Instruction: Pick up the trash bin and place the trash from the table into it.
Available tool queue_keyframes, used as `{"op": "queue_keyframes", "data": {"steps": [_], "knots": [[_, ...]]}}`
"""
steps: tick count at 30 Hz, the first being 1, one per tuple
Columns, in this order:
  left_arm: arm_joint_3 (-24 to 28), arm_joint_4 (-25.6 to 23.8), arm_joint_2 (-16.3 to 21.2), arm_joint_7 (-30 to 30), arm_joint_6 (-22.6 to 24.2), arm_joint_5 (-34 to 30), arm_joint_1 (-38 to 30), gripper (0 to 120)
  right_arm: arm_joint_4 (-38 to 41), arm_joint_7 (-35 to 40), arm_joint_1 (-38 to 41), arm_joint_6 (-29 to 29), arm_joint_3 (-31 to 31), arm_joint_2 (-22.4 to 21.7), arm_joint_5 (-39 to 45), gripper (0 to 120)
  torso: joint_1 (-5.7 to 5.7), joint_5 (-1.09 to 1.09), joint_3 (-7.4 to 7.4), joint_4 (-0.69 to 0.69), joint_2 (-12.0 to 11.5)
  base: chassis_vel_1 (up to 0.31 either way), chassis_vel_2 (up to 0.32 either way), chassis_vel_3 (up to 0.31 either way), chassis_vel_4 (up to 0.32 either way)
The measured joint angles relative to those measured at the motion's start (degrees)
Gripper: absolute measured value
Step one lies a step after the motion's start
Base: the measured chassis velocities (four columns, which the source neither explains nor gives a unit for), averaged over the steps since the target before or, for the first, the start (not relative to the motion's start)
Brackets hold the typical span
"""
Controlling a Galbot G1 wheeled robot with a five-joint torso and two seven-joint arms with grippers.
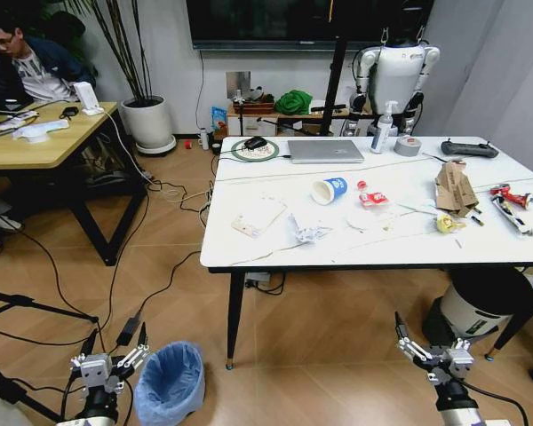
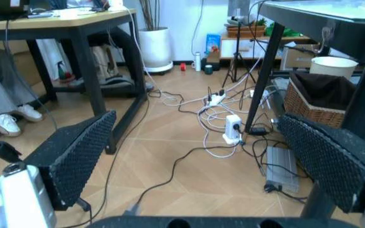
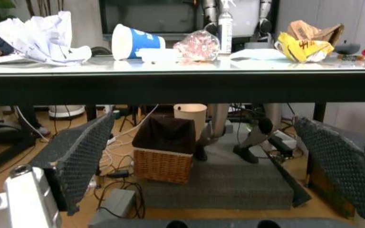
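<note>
The trash bin [image 1: 171, 382], lined with a crinkly light-blue bag, stands on the floor near the table's front left corner. My left gripper [image 1: 115, 348] hangs open just left of it, high over the floor; its wrist view shows wide-apart pads [image 2: 74, 156]. My right gripper [image 1: 411, 340] is open below the table's [image 1: 249, 253] front edge, its pads [image 3: 78, 154] spread. The trash lies on the table: paper cup [image 1: 330, 189] [image 3: 135, 42], crumpled wrapper [image 1: 308, 233] [image 3: 40, 33], flat white packet [image 1: 258, 216], red-white pack [image 1: 370, 197], cardboard [image 1: 455, 186], yellow scrap [image 1: 446, 223] [image 3: 303, 47].
A laptop [image 1: 325, 151], tape roll [image 1: 408, 145] and spray bottle [image 1: 383, 129] sit at the table's back. A white cylinder with black top [image 1: 480, 306] stands under its right end. Cables [image 2: 224, 137] cross the floor beside the wooden desk [image 1: 44, 146]. A wicker basket [image 3: 165, 149] sits under the table.
</note>
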Motion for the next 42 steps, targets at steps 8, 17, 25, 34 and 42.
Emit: {"op": "queue_keyframes", "data": {"steps": [8, 17, 25, 34, 42], "knots": [[0.1, -0.2, -0.1, 0.0, 0.0, 0.1, 0.0, 100, 0.0, -0.1, 0.0, 0.2, 0.0, 0.1, 0.0, 100, -0.98, 0.00, -1.22, 0.00, -2.2, 0.000, 0.000, 0.000, 0.000], [0.1, -0.2, -0.1, 0.0, 0.0, -0.1, -0.1, 100, 0.0, -0.1, 0.0, 0.2, 0.1, 0.0, 0.0, 100, -2.01, 0.00, -2.70, 0.00, -4.7, 0.000, 0.000, 0.000, 0.000], [0.1, -0.1, -0.1, 0.0, 0.0, -0.3, -0.2, 100, 0.0, -0.1, 0.0, 0.2, 0.1, 0.0, 0.0, 100, -2.80, 0.00, -3.62, 0.00, -6.4, 0.000, 0.000, 0.000, 0.000], [0.1, 0.0, -0.1, 0.0, -0.1, -0.6, -0.2, 100, -0.1, -0.1, -0.1, 0.4, 0.1, 0.2, -0.2, 100, -3.85, 0.00, -5.11, 0.00, -9.0, 0.000, 0.000, 0.000, 0.000], [0.5, 0.6, -0.6, 0.1, -0.6, -1.2, 0.0, 100, -0.3, -0.1, 0.0, 0.5, 0.1, 0.0, -0.1, 100, -5.13, 0.00, -6.76, 0.01, -11.9, 0.000, 0.000, 0.000, 0.000]]}}
